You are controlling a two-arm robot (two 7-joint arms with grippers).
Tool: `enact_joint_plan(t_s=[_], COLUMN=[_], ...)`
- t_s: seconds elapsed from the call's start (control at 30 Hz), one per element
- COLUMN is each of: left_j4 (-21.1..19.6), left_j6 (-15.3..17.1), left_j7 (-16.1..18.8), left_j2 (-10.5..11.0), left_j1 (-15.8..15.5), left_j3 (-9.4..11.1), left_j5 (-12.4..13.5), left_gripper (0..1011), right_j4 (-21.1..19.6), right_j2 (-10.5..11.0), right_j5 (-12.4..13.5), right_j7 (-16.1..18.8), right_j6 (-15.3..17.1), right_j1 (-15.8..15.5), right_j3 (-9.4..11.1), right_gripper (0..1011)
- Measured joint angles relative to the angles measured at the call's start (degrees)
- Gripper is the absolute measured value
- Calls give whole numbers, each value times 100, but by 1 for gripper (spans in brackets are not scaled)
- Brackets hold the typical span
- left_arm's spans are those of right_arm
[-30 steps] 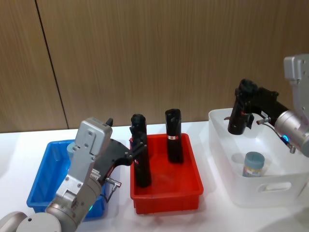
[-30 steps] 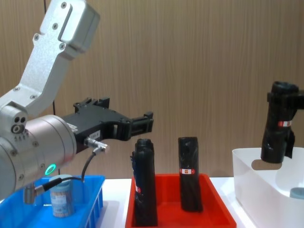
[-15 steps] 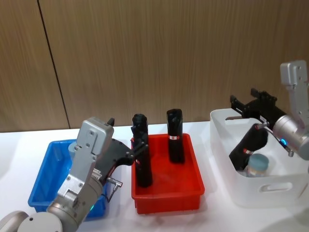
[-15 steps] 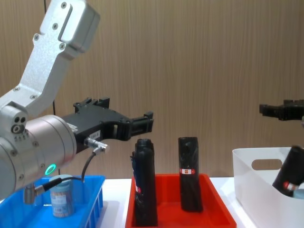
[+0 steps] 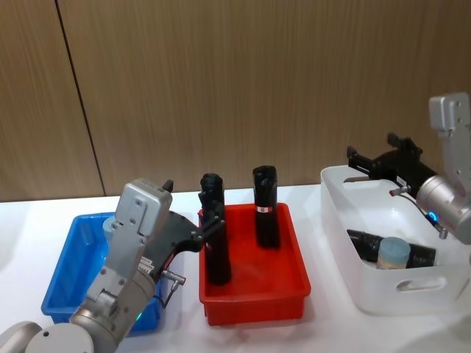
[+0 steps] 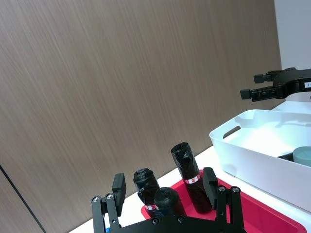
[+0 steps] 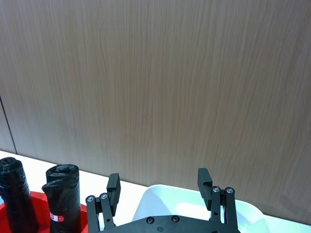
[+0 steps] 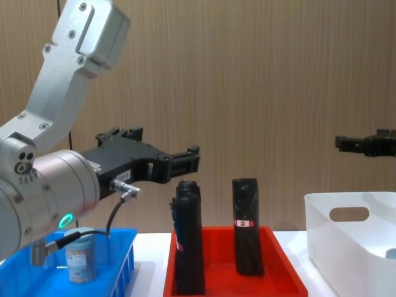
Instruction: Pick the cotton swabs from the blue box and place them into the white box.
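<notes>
**Inspector:** State the key relation for the next pick.

**Assistant:** One jar of the cotton swabs [image 8: 80, 258] stands upright in the blue box [image 5: 70, 283], at the lower left of the head view. The left gripper [image 8: 184, 162] hangs above and just right of that box, fingers spread wide and empty, aimed toward the centre of the frame. The jar sits below and behind its fingertips, largely hidden behind the arm in the head view. In my judgement the left arm is far nearer and must draw back and descend; the jar's long axis is vertical.

**Inspector:** The right side?

**Assistant:** The right gripper [image 5: 375, 163] hovers over the far rim of the white box [image 5: 368, 293], at the upper right, jaws wide apart, holding nothing.

**Inspector:** Contents of the containers?

**Assistant:** The white box holds a second swab jar [image 5: 392, 253], upright, with a black roll [image 5: 365, 240] lying on its side behind it. The red tray [image 5: 254, 298], at centre, holds the standing black rolls [image 5: 265, 207]. How many jars remain in the blue box cannot be confirmed.
</notes>
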Motion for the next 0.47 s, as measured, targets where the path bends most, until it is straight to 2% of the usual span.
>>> enact_joint_plan(t_s=[0.47], left_j4=[0], left_j6=[0], left_j7=[0], left_j2=[0], left_j1=[0], left_j3=[0], left_j5=[0], left_gripper=[1004], right_j4=[-27], right_j2=[10], right_j5=[38], right_j7=[9], right_j6=[-24], right_j1=[-26], right_j3=[17], right_gripper=[1002])
